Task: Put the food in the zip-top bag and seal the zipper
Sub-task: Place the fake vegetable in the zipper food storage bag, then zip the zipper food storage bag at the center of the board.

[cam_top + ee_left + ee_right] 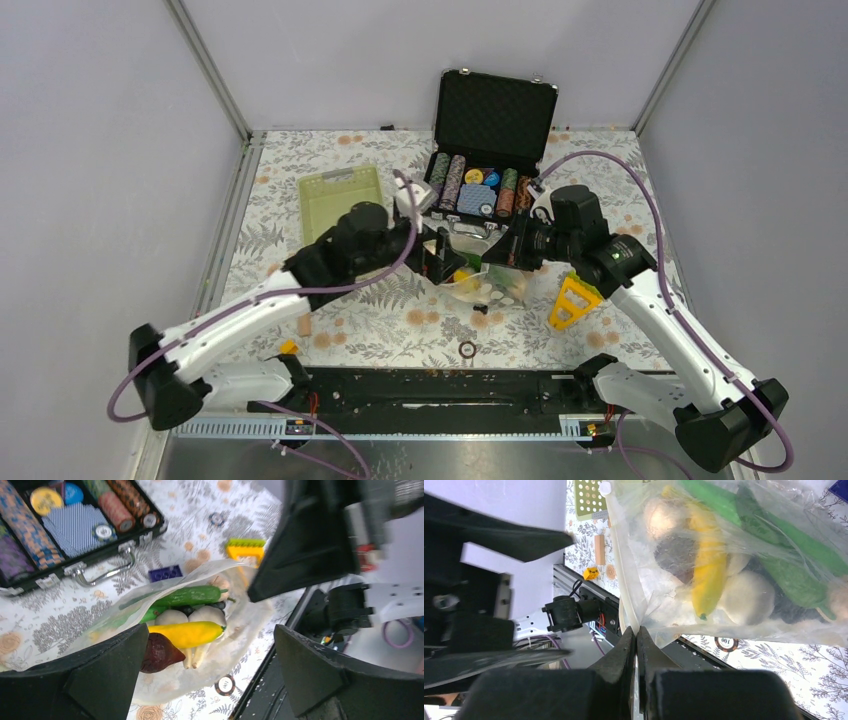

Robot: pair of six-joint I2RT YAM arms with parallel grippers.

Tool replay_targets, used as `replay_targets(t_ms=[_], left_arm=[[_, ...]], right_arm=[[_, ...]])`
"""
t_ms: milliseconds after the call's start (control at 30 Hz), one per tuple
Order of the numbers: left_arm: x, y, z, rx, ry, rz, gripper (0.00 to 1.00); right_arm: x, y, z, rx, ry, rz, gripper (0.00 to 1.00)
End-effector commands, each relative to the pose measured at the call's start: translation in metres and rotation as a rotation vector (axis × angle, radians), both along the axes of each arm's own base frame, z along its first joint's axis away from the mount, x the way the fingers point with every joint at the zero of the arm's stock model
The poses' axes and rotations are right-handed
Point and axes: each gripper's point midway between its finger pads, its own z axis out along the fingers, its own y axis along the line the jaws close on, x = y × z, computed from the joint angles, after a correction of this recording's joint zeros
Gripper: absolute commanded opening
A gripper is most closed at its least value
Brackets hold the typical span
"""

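Observation:
The zip-top bag (pixel 487 285) lies at the table's middle with the food inside. In the left wrist view the bag (pixel 235 630) holds a yellow pepper (pixel 185 633), a green cucumber (pixel 190 595), white mushrooms and a dark purple piece (pixel 159 652). My left gripper (pixel 210 675) is wide open over the bag's near end and grips nothing; it sits at the bag's left in the top view (pixel 440 258). My right gripper (pixel 636 632) is shut on the bag's mouth edge, where the pale zipper (pixel 621 570) runs. It stands at the bag's right (pixel 500 255).
An open black poker case (pixel 480 190) with chips stands just behind the bag. A lime-green basket (pixel 340 198) lies at the back left and a yellow triangular tool (pixel 572 300) to the right. Loose chips (pixel 467 349) and small blocks (pixel 304 325) lie near the front.

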Motion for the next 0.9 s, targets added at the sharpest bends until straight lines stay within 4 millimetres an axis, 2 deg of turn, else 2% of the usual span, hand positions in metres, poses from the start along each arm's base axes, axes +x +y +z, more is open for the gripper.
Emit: replay_targets(t_ms=[0, 133, 267, 400, 567, 633, 733, 867], left_arm=[[-0.018, 0.023, 0.060, -0.153, -0.125, 0.006, 0.99], [-0.029, 0.045, 0.066, -0.192, -0.194, 0.022, 0.99], [-0.037, 0.064, 0.052, -0.160, -0.204, 0.044, 0.99], [-0.042, 0.081, 0.028, -0.093, -0.276, 0.032, 0.99], [-0.057, 0.097, 0.029, -0.125, -0.361, 0.003, 0.99], [-0.058, 0.102, 0.022, -0.122, -0.388, 0.007, 0.99], [-0.053, 0.105, -0.003, -0.086, -0.394, 0.019, 0.99], [-0.074, 0.096, -0.020, -0.080, -0.413, -0.148, 0.99]], right_arm=[[0.001, 0.003, 0.038, 0.047, -0.109, 0.046, 0.00], [-0.002, 0.001, 0.045, 0.036, -0.121, 0.054, 0.00], [-0.011, 0.003, 0.053, 0.053, -0.117, 0.097, 0.00], [-0.029, 0.005, 0.073, 0.083, -0.127, 0.185, 0.00], [-0.052, -0.002, 0.080, 0.075, -0.126, 0.248, 0.00], [-0.061, -0.002, 0.081, 0.093, -0.121, 0.284, 0.00], [-0.073, 0.001, 0.086, 0.131, -0.110, 0.333, 0.00], [-0.085, 0.002, 0.094, 0.166, -0.105, 0.389, 0.00]])
